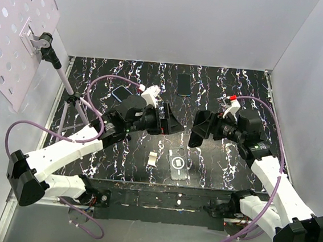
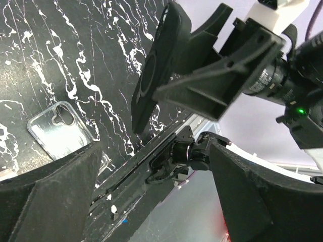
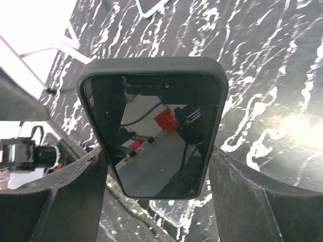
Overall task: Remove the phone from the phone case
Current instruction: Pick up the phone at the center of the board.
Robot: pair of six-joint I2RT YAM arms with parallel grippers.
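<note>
My right gripper (image 3: 156,169) is shut on a phone in a dark grey case (image 3: 154,126), gripping its side edges with the glossy black screen facing the wrist camera. In the left wrist view the case's back (image 2: 159,65) shows, held up above the table by the right gripper's fingers (image 2: 217,85). My left gripper (image 2: 156,171) is open and empty, facing the cased phone from a short way off without touching it. In the top view the left gripper (image 1: 174,125) and the right gripper (image 1: 198,130) point at each other over the middle of the table.
An empty clear case (image 1: 178,164) lies near the front edge, also in the left wrist view (image 2: 60,126). A small white piece (image 1: 153,159) lies left of it. A dark phone (image 1: 183,84) and another phone (image 1: 120,93) lie at the back. A camera stand (image 1: 63,74) stands at the left.
</note>
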